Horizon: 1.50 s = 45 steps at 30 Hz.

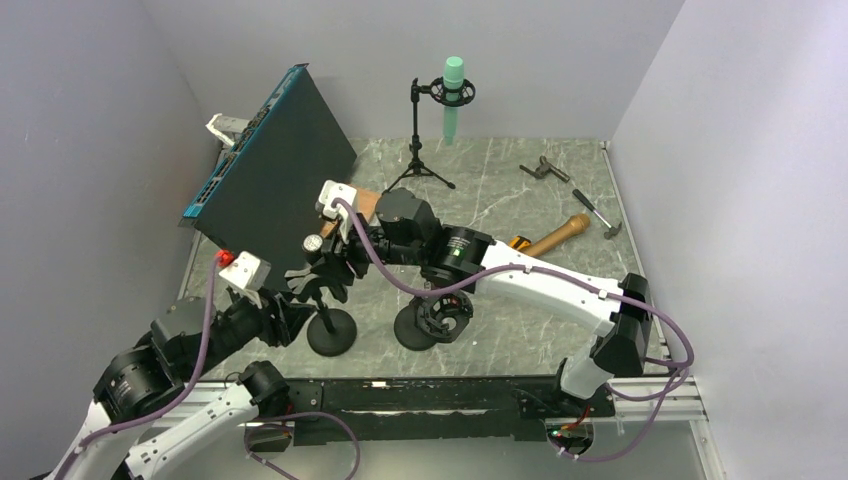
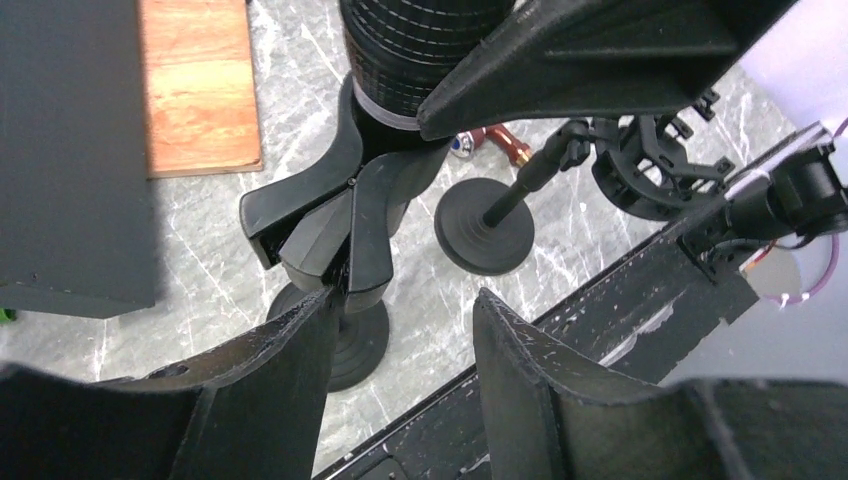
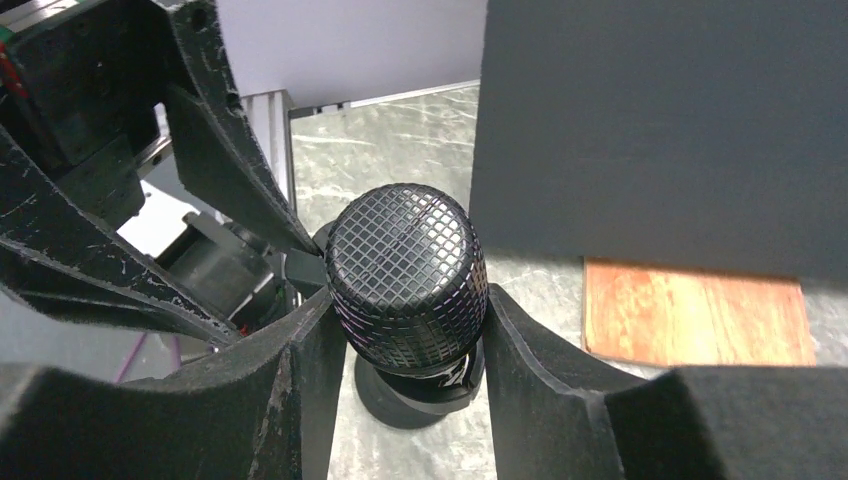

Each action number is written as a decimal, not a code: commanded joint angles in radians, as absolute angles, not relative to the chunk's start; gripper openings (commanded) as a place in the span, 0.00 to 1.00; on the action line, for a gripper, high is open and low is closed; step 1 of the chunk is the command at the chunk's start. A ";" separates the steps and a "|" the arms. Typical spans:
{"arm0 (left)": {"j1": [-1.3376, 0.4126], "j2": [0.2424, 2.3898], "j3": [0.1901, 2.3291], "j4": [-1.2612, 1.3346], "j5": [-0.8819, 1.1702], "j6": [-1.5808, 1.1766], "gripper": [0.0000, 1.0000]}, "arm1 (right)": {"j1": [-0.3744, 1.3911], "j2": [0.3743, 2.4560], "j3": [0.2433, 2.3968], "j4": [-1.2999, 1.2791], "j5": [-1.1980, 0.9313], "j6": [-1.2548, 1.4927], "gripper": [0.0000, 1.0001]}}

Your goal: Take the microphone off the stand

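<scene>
Soft, even light (foregrounds blurred)

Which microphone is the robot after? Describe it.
In front of the big dark panel leaning at left stands a clip stand. The microphone in it, gripped by the right hand, is black with a mesh head, unlike the green one at the back.

Walls, plain, pale lavender-grey: left wall [image 1: 80, 120], back wall [image 1: 400, 40], right wall [image 1: 760, 150]. Floor: grey marble-patterned tabletop with white veining [image 1: 480, 190]. Near edge: black metal rail [image 1: 430, 392]. Lighting: even, soft shadows.
</scene>
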<state>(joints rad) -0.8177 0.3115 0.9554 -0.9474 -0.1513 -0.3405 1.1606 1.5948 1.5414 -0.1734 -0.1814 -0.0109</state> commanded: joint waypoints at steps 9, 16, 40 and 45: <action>-0.818 0.357 1.080 -0.953 -0.305 -0.314 0.58 | 1.100 1.594 1.581 -0.256 -0.540 -0.090 0.00; -0.818 0.357 1.114 -0.950 -0.255 -0.319 0.63 | 1.088 1.597 1.582 -0.259 -0.566 -0.092 0.00; -0.817 0.466 0.978 -0.955 -0.078 -0.263 0.63 | 1.084 1.612 1.604 -0.283 -0.585 -0.095 0.00; -0.818 0.460 0.983 -0.955 -0.068 -0.244 0.64 | 1.084 1.623 1.619 -0.289 -0.588 -0.094 0.00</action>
